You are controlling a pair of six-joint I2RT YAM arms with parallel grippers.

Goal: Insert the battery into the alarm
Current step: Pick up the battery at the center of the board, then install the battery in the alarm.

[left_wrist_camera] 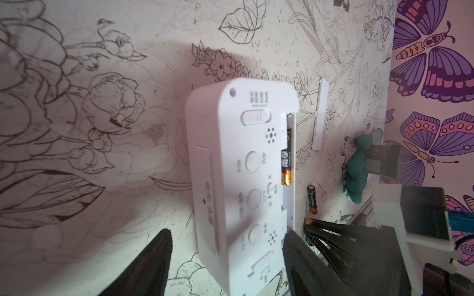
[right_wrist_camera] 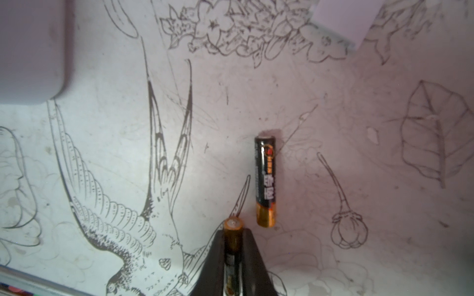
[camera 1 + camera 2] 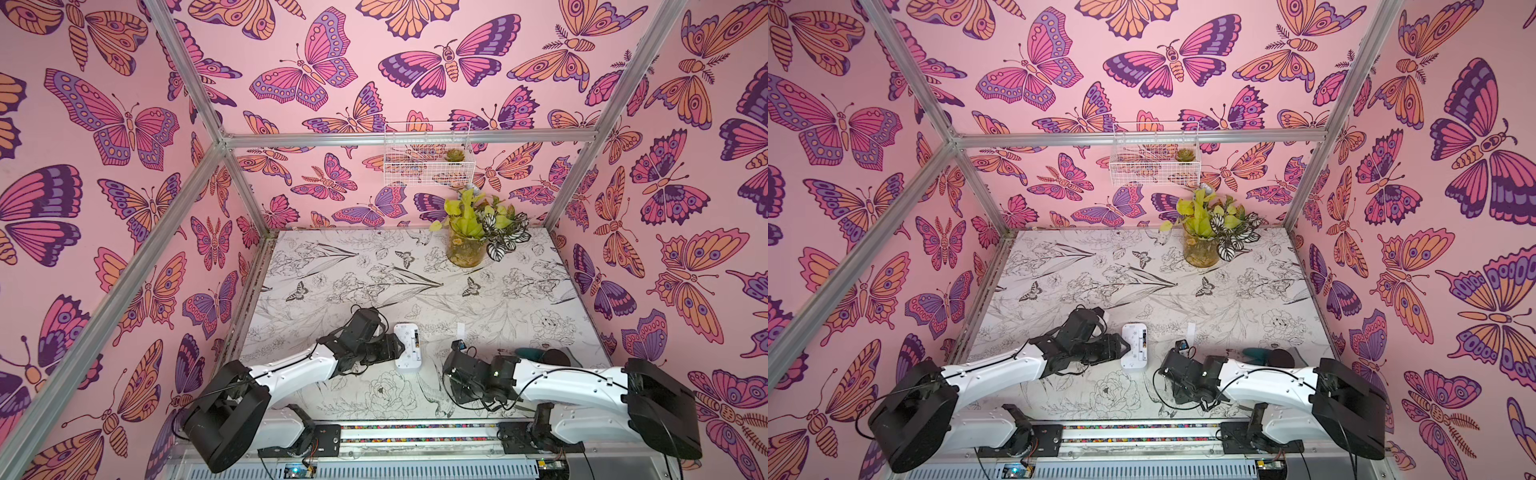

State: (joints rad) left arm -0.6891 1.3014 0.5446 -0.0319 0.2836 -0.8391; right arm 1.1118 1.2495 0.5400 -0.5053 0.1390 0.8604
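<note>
The white alarm (image 3: 408, 347) (image 3: 1134, 346) lies back-up on the table. Its side compartment is uncovered, with one battery (image 1: 287, 164) seated in it. My left gripper (image 1: 227, 233) is open and straddles the alarm's near end: one finger (image 1: 295, 246) touches its edge and the other (image 1: 159, 246) stands apart. My right gripper (image 2: 233, 230) is shut on a black-and-gold battery (image 2: 233, 238), gold tip forward, just above the table to the right of the alarm. Another battery (image 2: 265, 180) (image 1: 312, 200) lies loose on the table beside it.
A white strip, the compartment's cover (image 3: 460, 330) (image 1: 319, 115), lies right of the alarm. A teal glove (image 3: 530, 353) and a dark round object (image 3: 557, 357) sit behind the right arm. A plant jar (image 3: 465, 249) stands at the back, under a wire basket (image 3: 428, 158).
</note>
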